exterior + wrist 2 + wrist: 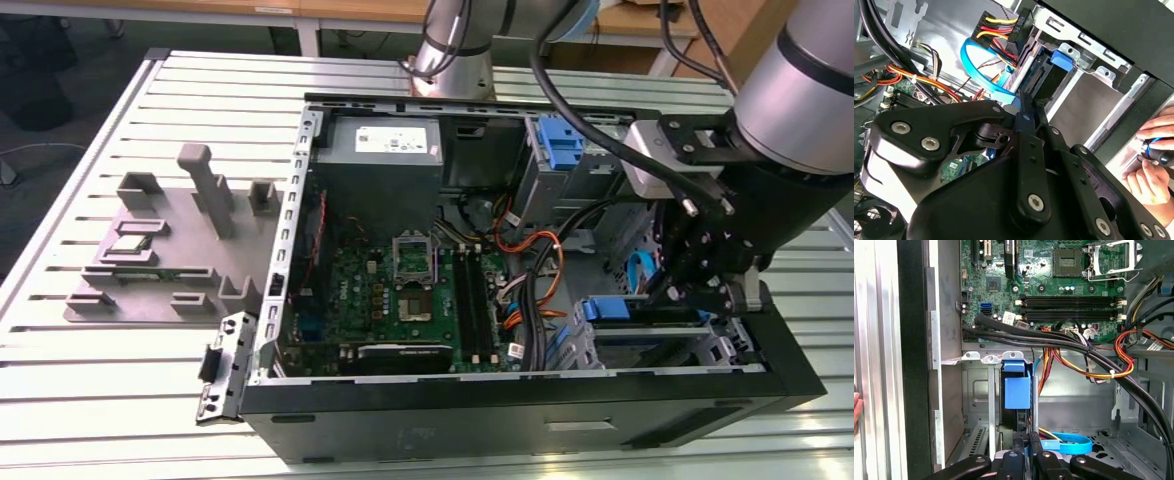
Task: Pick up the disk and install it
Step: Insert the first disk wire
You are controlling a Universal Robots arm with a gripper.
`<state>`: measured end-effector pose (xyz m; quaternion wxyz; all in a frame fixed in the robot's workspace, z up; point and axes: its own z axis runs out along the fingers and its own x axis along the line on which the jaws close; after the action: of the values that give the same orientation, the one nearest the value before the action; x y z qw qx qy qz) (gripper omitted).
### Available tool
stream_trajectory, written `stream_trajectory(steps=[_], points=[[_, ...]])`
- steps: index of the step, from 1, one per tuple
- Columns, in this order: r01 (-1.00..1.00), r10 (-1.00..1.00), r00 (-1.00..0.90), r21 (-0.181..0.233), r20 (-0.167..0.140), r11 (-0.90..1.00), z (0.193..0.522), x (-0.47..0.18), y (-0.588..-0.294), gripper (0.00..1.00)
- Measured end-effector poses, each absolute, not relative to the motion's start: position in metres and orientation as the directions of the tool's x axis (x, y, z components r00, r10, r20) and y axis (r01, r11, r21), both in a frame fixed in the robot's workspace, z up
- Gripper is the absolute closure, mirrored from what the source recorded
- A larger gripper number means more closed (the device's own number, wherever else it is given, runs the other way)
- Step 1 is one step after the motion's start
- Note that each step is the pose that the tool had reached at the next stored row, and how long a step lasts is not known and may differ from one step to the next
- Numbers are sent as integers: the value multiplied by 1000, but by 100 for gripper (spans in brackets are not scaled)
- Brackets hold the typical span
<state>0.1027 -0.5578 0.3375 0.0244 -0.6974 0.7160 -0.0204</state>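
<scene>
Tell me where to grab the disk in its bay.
Probably best to take the disk by its exposed narrow end, pinching across its thickness, coming from the case's open interior. It stands on edge in the bay, whose walls cover its broad faces.

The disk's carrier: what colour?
Bright blue, on the disk; clearest in the first wrist view.

This is a robotics lab or workshop: an open computer case (534, 400) lies on a slotted aluminium table (120, 400), with wooden desks (334, 12) at the frame's top.
</scene>
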Motion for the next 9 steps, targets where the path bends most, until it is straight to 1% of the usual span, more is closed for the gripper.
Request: stream_trajectory(steps=[3, 9], points=[[-998, -1000, -26, -65, -7, 27, 338, 102, -558, 84], [-997, -1000, -16, -81, -10, 17, 337, 99, -558, 84]])
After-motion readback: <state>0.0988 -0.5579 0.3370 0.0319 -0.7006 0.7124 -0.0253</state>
